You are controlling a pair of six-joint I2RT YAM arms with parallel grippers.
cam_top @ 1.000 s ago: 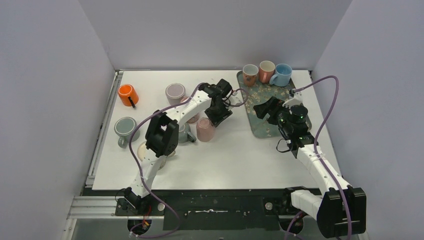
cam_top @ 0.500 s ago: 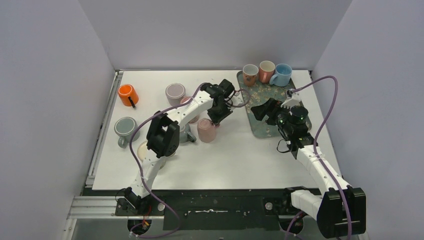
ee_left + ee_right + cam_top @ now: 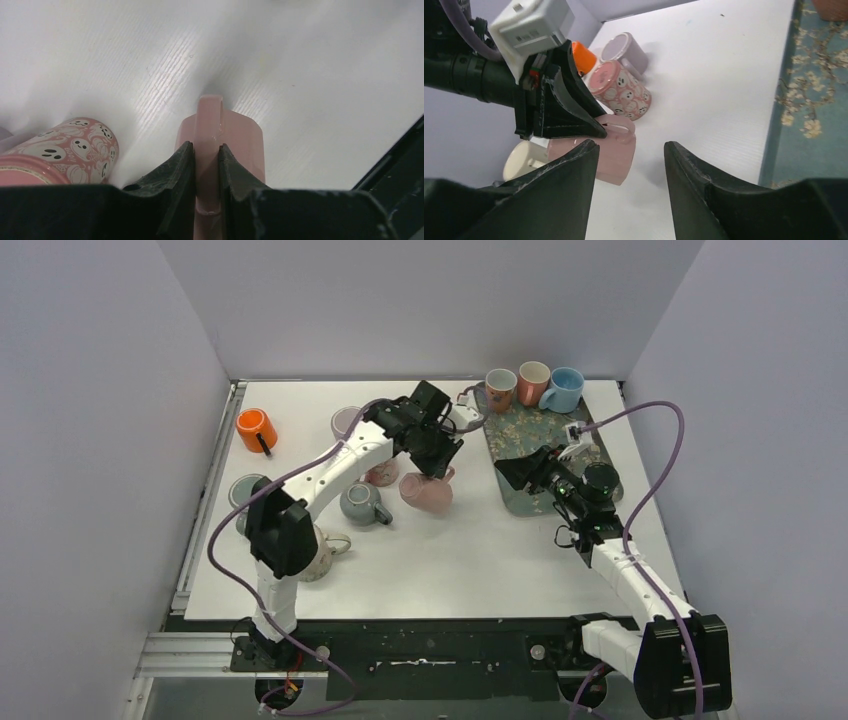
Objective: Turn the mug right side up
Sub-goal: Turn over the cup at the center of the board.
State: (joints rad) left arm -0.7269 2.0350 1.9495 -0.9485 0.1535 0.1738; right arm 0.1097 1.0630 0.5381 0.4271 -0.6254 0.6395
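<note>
A plain pink mug (image 3: 427, 491) hangs tilted on its side just above the table centre. My left gripper (image 3: 437, 466) is shut on its handle (image 3: 206, 150); both fingers clamp the handle from either side in the left wrist view. The mug also shows in the right wrist view (image 3: 611, 155), its handle up under the left fingers (image 3: 574, 117). My right gripper (image 3: 512, 472) is open and empty, over the tray's left edge, pointing towards the mug.
A ghost-patterned pink mug (image 3: 383, 472) lies beside the held mug. Grey (image 3: 360, 504), lilac (image 3: 349, 421), orange (image 3: 255, 430), grey-green (image 3: 243, 490) and cream (image 3: 322, 550) mugs stand left. A patterned tray (image 3: 528, 430) at right holds three upright mugs (image 3: 532, 386).
My left gripper has closed on the pink mug's handle, lifted it and tipped it onto its side. The left elbow swung left. My right gripper moved slightly left towards the mug.
</note>
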